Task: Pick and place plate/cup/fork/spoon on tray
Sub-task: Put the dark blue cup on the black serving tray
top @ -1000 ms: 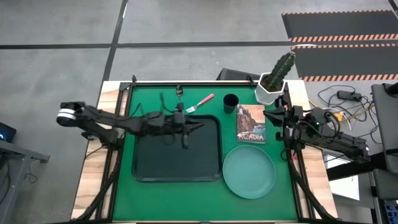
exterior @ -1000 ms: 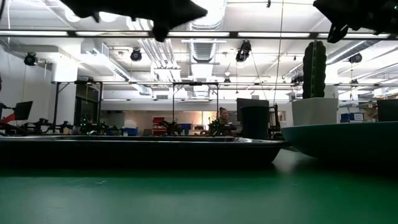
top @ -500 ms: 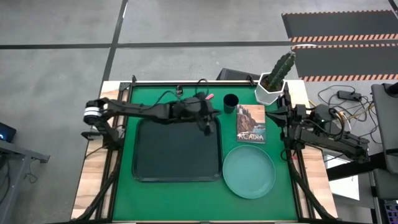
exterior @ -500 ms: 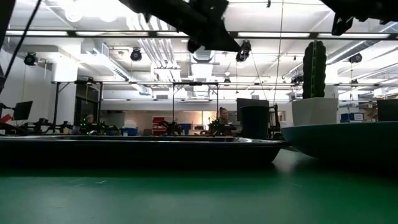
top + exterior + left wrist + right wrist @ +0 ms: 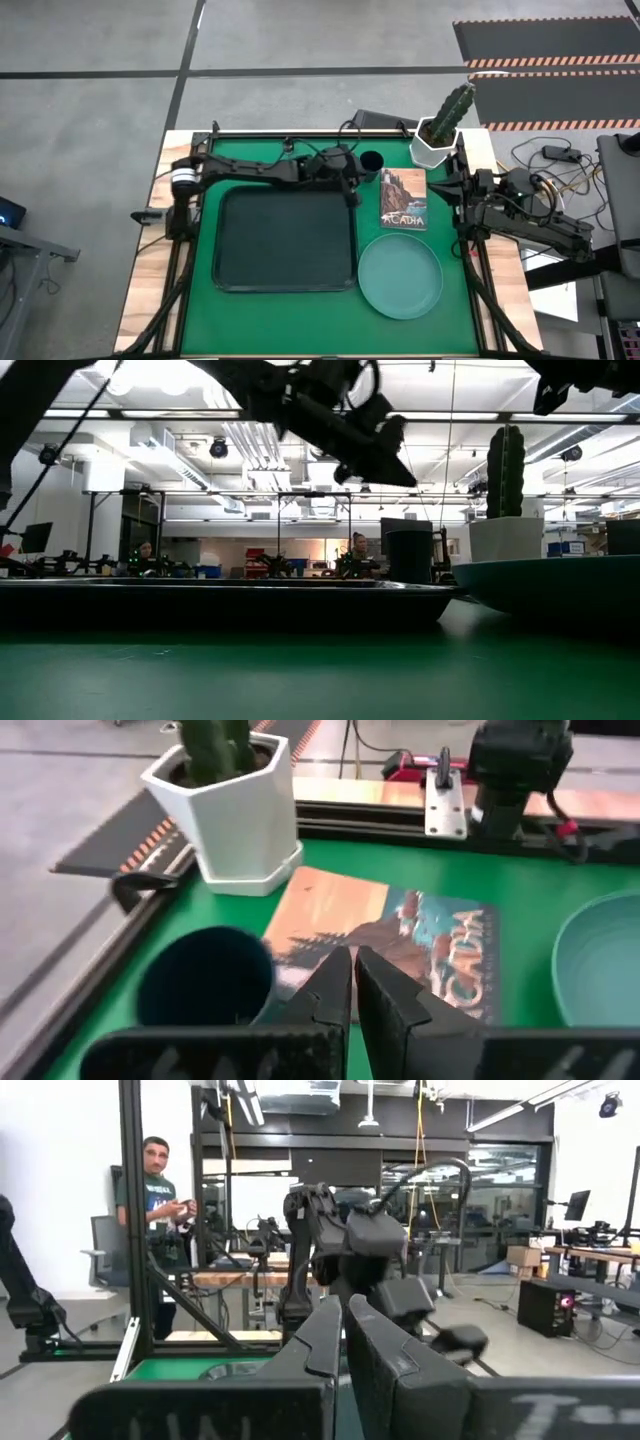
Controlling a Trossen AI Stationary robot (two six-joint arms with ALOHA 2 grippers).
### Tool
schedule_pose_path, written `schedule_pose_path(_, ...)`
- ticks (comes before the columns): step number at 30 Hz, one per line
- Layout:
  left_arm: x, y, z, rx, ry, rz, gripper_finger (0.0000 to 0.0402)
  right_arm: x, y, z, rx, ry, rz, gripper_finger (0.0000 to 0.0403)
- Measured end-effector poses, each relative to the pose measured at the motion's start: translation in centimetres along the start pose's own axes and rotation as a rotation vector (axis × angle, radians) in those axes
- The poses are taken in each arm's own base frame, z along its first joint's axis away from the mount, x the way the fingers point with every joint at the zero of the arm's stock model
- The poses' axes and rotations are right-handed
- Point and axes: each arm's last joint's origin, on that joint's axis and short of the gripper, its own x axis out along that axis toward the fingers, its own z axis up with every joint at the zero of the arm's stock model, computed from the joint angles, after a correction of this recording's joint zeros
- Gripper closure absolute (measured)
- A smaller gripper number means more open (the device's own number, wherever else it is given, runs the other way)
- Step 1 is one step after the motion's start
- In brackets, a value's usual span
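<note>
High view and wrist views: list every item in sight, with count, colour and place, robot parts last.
tray: one, black, on the mat's left half, bare.
plate: one, pale teal-green, right of the tray, on the mat.
cup: one, near-black, at the mat's far edge.
book: one, picture cover, between cup and plate.
cactus pot: one, white, far right corner.
mat: one, green, covering the table.
person: one, in the room behind.
left pincer: shut, over the cup's side.
right pincer: shut, at the table's right edge.

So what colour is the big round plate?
The plate is pale teal-green; the high view shows it best.
</note>
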Motion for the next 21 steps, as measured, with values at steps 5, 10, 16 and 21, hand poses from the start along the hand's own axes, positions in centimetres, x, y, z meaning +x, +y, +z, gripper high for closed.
schedule_pose_path(5,1.8,0.3,0.3,0.037,0.031,0.003,0.0400,0.0,0.0,-0.1,0.003,0.007,0.000,0.0394)
schedule_pose_path(10,2.2,1.1,0.3,0.075,0.060,0.018,0.0371,0.0,0.0,-0.2,0.010,0.016,-0.001,0.0394)
schedule_pose_path(16,2.3,2.0,-0.4,0.072,0.087,0.033,0.0286,0.0,0.0,-0.2,0.033,0.017,-0.001,0.0394)
schedule_pose_path(21,2.4,2.2,-1.0,0.100,0.089,0.040,0.0236,0.0,0.0,-0.3,0.040,0.019,-0.001,0.0394)
